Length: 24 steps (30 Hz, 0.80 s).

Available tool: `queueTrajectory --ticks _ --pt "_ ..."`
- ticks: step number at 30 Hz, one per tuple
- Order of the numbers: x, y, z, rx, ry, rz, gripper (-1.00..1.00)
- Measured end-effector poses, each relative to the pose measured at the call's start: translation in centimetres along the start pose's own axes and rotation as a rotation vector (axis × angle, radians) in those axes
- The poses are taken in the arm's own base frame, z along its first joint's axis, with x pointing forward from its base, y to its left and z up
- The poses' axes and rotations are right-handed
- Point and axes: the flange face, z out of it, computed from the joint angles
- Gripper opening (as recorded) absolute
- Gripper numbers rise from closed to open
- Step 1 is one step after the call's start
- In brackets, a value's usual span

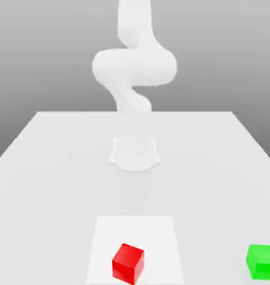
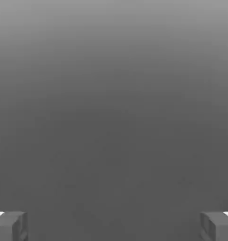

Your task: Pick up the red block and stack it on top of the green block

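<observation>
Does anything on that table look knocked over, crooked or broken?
Nothing looks damaged or spilled. The red block sits flat on the table, only turned a little on its spot, while the green block rests apart from it toward the exterior view's right. The end effector is open with nothing between its fingers.

Looking through the hand camera, you see the pincer point(image 2: 114, 226) spread wide, its two grey fingertips point(image 2: 10, 226) sitting at opposite corners of the frame. Between and beyond them you have a plain grey surface that shades lighter toward the far edge.
</observation>
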Motion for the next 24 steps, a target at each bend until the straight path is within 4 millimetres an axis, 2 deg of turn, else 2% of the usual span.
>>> queueTrajectory --ticks 6,13,19,24 --pt "-1.3 1.4 12.3 -0.165 -0.085 0.082 0.00" --pt "-4.8 6.0 25.0 -0.341 -0.190 0.181 0.00" --pt "-9.4 11.7 33.9 -0.483 -0.288 0.272 0.00" --pt "-14.6 16.9 39.7 -0.593 -0.378 0.350 0.00"
